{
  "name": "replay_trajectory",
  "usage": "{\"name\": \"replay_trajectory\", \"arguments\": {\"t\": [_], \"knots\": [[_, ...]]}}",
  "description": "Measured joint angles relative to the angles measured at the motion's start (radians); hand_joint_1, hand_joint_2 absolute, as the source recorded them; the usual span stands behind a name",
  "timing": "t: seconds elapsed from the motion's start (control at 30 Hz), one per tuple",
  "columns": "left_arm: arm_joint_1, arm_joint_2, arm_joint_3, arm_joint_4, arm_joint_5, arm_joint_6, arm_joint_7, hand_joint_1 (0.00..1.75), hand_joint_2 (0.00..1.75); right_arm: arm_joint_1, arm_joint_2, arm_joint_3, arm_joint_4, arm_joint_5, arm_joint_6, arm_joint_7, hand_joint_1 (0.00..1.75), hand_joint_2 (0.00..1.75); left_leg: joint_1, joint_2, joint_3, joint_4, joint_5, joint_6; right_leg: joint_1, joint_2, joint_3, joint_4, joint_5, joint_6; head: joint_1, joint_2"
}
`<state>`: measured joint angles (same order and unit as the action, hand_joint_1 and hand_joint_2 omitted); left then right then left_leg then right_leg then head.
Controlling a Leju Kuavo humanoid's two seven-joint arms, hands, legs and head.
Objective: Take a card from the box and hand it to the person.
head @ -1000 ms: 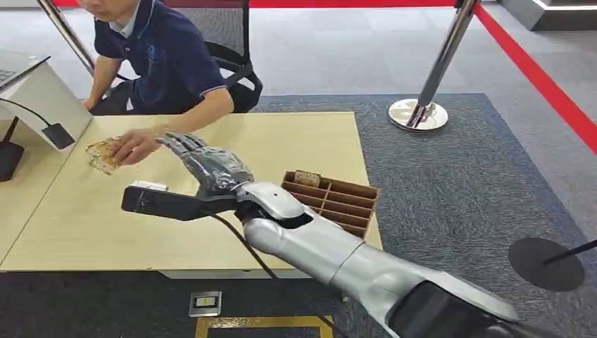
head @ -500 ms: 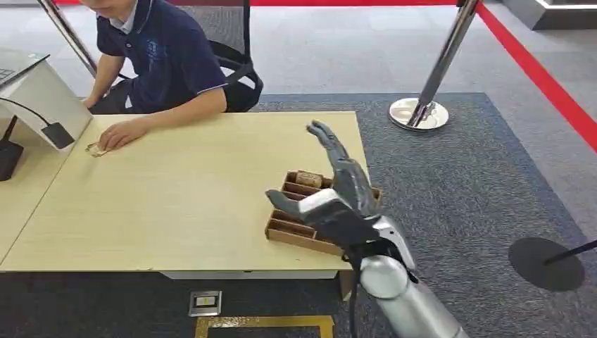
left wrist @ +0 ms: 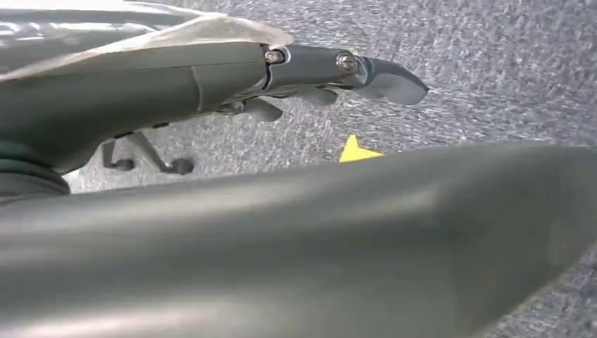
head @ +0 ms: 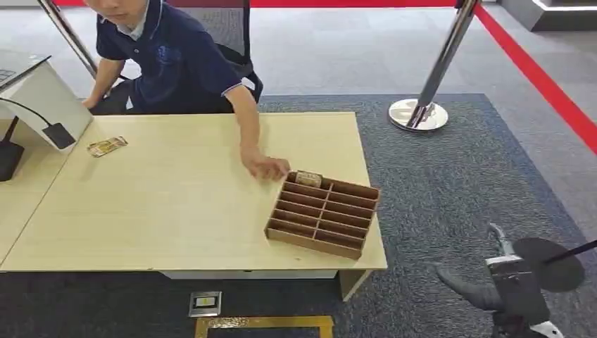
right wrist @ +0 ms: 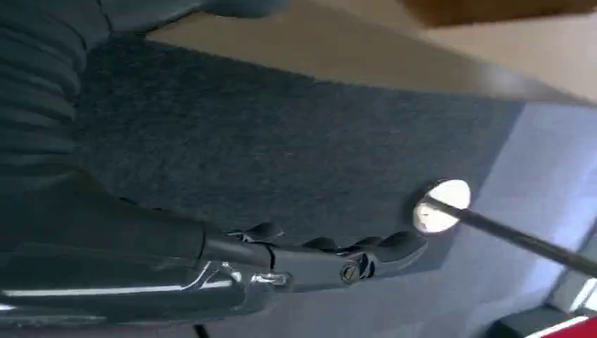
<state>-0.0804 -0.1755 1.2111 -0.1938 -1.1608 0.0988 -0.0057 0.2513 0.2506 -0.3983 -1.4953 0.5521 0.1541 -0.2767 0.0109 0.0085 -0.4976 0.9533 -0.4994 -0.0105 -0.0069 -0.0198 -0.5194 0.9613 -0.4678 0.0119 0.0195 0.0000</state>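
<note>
Since a second ago the right arm has swung away from the table (head: 176, 211) and dropped low at the robot's right side, so the right hand (head: 503, 285) now hangs over the grey carpet (head: 450, 176), well apart from the box (head: 322, 213); the person (head: 169, 60) has also moved, the outstretched hand (head: 265, 167) having left the far left of the tabletop and come across to rest just beside the box's far left corner; the card (head: 107, 146) that lay under that hand half a second ago lies uncovered on the wood near the far left edge, close to a white stand (head: 39, 95) with a black cable. The table is a pale wooden slab; the brown divided box sits at its near right corner, and a small patterned card (head: 308, 179) stands in a far compartment — touching nothing but the cardboard. In the right wrist view the right hand (right wrist: 303, 260) is empty, its dark fingers (right wrist: 394, 246) stretched out nearly straight and the thumb apart; behind it a chrome post base (right wrist: 440, 205) stands on the floor. In the left wrist view the left hand (left wrist: 281, 77) hangs over the carpet — fingers extended, holding nothing — with a small yellow mark (left wrist: 357, 151) on the floor below.
</note>
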Motion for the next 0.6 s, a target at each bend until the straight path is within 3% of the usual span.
{"name": "replay_trajectory", "arguments": {"t": [0.13,0.23,0.33,0.4,0.6], "knots": [[0.000,-0.001,0.010,0.000,0.000,0.006,-0.018,0.00,0.00,-0.143,-0.060,-0.296,0.508,0.044,-0.121,-0.027,0.00,1.75,-0.002,0.000,0.001,0.000,0.001,0.003,-0.001,0.000,0.001,-0.001,0.001,0.003,0.000,0.000],[0.001,-0.001,0.013,0.000,0.003,0.006,-0.027,0.00,0.00,-0.202,-0.093,-0.440,0.813,0.064,-0.233,0.097,0.00,1.75,-0.002,0.000,0.000,0.000,0.001,0.003,-0.001,0.000,0.001,-0.001,0.001,0.003,0.000,0.000],[-0.001,-0.003,0.013,0.000,0.003,0.006,-0.027,0.00,0.00,-0.239,-0.095,-0.513,1.005,0.100,-0.285,0.286,0.00,1.75,-0.001,0.000,0.000,0.000,0.001,0.002,-0.001,0.000,0.000,0.000,0.001,0.002,0.000,0.000],[-0.001,-0.003,0.013,0.000,0.000,0.006,-0.026,0.00,0.00,-0.258,-0.091,-0.519,1.098,0.160,-0.301,0.412,0.00,1.75,0.000,0.000,0.000,0.000,0.001,0.001,-0.001,0.000,-0.001,0.000,0.000,0.001,0.000,0.000],[-0.001,-0.003,0.013,0.000,-0.015,0.005,-0.020,0.00,0.00,-0.299,-0.068,-0.518,1.226,0.211,-0.263,0.474,0.00,1.75,0.000,0.000,0.000,0.000,0.002,0.000,0.000,0.000,0.000,0.001,0.000,0.000,0.000,0.000]]}}
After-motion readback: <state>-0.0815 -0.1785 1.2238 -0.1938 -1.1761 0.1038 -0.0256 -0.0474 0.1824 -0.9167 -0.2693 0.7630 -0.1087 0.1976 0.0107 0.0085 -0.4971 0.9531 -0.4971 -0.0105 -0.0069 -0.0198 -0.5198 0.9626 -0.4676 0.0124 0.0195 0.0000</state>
